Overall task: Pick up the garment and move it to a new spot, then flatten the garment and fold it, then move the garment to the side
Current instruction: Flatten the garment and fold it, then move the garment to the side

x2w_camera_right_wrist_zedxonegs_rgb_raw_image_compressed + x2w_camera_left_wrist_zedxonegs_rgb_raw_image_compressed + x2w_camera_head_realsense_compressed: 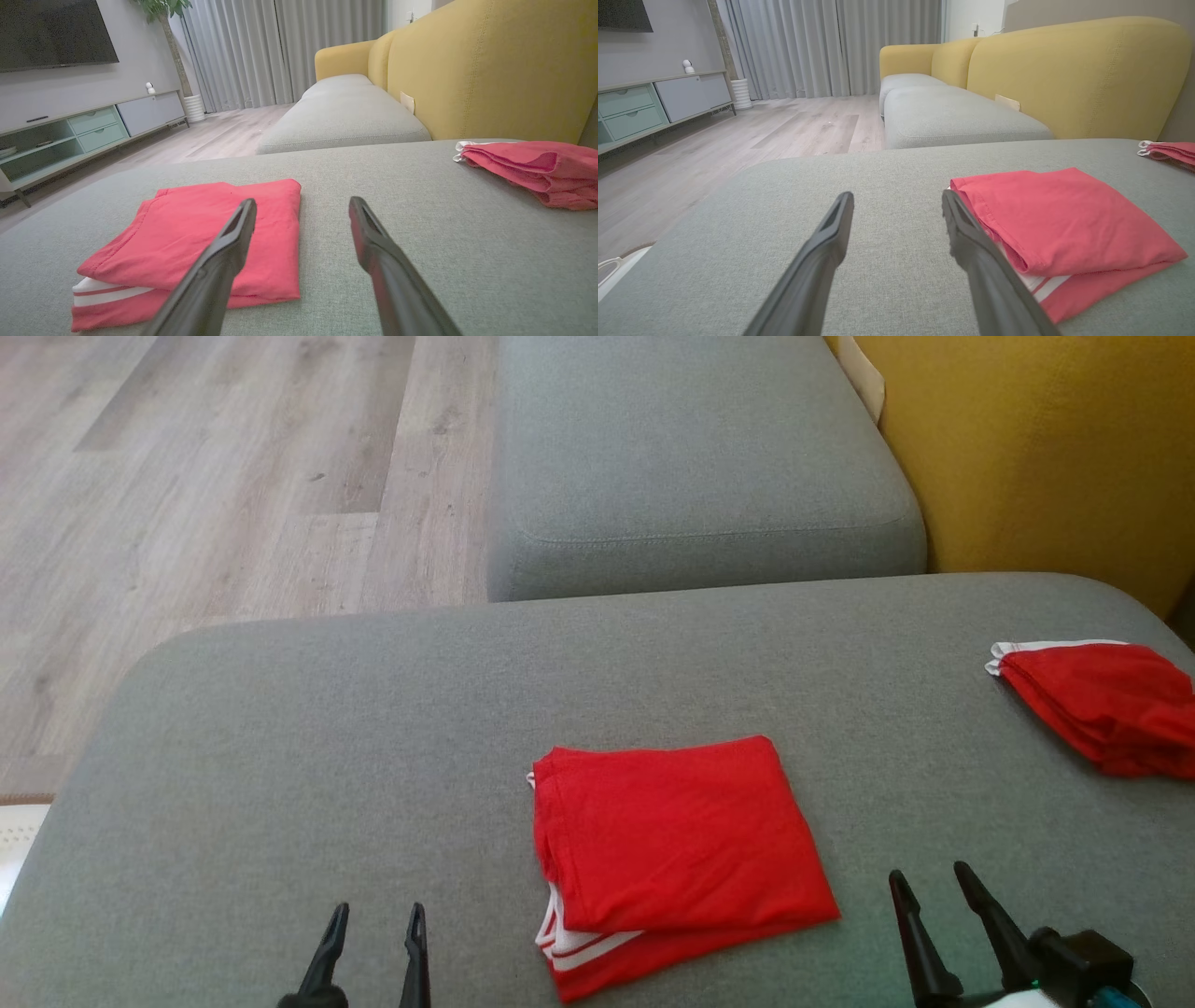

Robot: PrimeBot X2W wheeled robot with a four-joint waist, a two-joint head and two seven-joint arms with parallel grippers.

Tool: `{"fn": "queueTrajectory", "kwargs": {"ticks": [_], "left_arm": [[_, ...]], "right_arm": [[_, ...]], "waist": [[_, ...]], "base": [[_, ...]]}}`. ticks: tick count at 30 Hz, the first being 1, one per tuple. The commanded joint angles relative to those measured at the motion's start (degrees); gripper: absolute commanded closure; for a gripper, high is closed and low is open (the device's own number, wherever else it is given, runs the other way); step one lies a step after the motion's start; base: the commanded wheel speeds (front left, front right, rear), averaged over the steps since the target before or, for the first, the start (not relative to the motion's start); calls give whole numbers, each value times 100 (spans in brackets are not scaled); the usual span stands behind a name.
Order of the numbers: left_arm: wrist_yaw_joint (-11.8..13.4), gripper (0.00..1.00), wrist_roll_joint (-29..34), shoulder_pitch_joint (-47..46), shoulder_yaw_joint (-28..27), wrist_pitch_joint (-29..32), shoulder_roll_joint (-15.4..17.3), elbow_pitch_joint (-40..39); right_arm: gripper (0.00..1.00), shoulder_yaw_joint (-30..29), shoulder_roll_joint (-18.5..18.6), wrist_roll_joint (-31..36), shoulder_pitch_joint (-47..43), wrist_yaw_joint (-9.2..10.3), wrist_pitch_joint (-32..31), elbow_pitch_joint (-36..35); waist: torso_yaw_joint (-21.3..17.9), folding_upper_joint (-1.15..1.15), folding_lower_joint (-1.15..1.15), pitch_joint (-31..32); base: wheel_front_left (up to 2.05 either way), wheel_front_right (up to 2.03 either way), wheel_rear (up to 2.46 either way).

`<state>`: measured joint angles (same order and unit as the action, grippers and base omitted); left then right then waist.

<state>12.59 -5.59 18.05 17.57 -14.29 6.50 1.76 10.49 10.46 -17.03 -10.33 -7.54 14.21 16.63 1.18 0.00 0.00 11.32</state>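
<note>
While the folded red garment [677,859] lies flat on the near grey seat cushion [280,756], a little right of the cushion's middle and close to its near edge, both grippers sit at that near edge with nothing in them. The garment is folded into a rough rectangle of several layers, and a white-striped hem peeks out from under its near left corner. The left gripper [378,910] is to the left of the garment, its two dark fingers spread wide and pointing toward the far side. In the left wrist view its right-hand finger overlaps the garment's left edge, and I cannot tell whether it touches the cloth. The right gripper [929,875] is to the right of the garment and apart from it, jaws likewise spread wide over bare grey fabric.

A second red garment [1102,705] with white trim lies loosely bunched at the right end of the same cushion, well apart from the folded one. Beyond the near cushion a far grey seat cushion [691,457] stretches away, with the yellow backrest [1046,448] along its right side. Pale wood floor [215,476] lies to the left. In the right wrist view a low cabinet [93,126] with pale green drawers stands along the far left wall under a dark television [51,32], with grey curtains [280,46] hanging at the far end of the room
</note>
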Motion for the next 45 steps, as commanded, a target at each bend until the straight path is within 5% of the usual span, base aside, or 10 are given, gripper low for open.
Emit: {"fn": "queueTrajectory", "kwargs": {"ticks": [1, 26, 45], "left_arm": [[-9, 0, 46, -243, -224, -71, -61, -223], [-188, 0, 269, -169, -337, -71, -189, -185], [-268, 0, 370, -572, -21, -71, -297, -106]], "right_arm": [[0, 79, 66, 39, 160, 5, 78, -211], [0, 57, -35, 11, 133, 5, 78, -246], [0, 203, 184, -323, 977, 5, -12, 360]], "waist": [[4, 0, 0, 0], [43, 0, 0, -74], [292, 0, 0, -926]], "base": [[0, 0, 0], [0, 0, 0], [0, 0, 0]]}}
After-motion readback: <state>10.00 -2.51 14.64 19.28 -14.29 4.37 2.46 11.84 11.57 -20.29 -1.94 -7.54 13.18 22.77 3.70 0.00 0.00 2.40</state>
